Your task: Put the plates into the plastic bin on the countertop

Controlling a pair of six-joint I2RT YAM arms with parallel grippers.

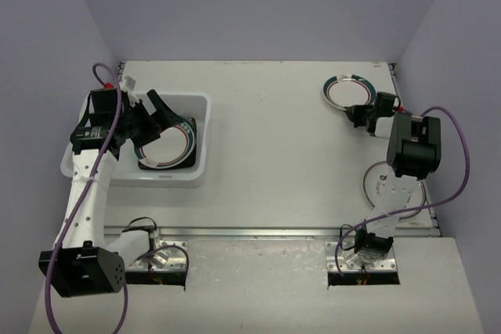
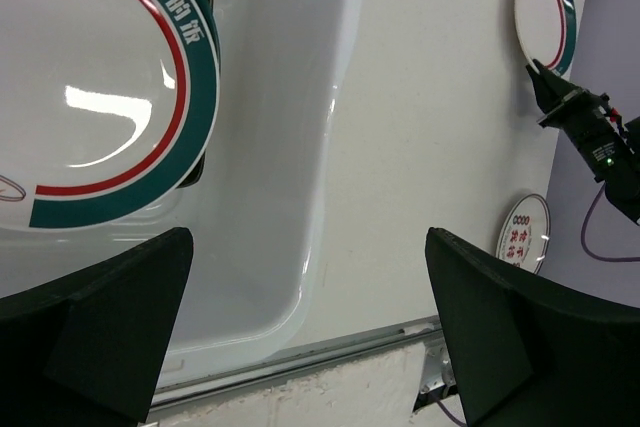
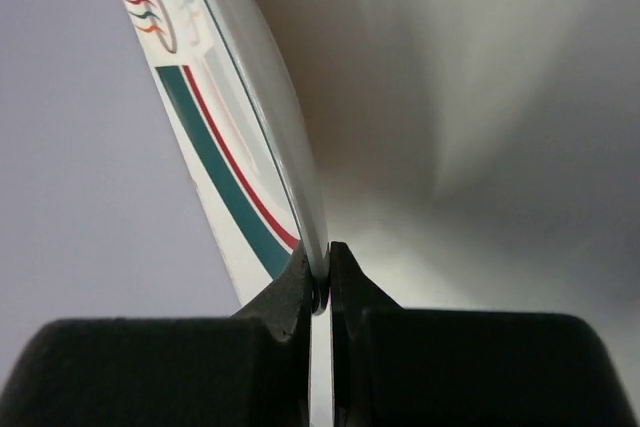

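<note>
While right end effector [image 3: 320, 265] clamps its rim, round white plate [image 1: 348, 90], teal-red bands, left end effector [image 2: 308, 239] agape.

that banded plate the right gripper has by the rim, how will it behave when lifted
Probably stiff: the plate shows no bend pinched by the right gripper. Its glossy rim looks slippery; held at one edge, it may pivot.

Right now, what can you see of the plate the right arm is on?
Round white plate, glossy like ceramic, teal and red rim bands with a small emblem. It is at the far right of the countertop. The right fingers are shut on its near rim; whether it is lifted is unclear.
</note>
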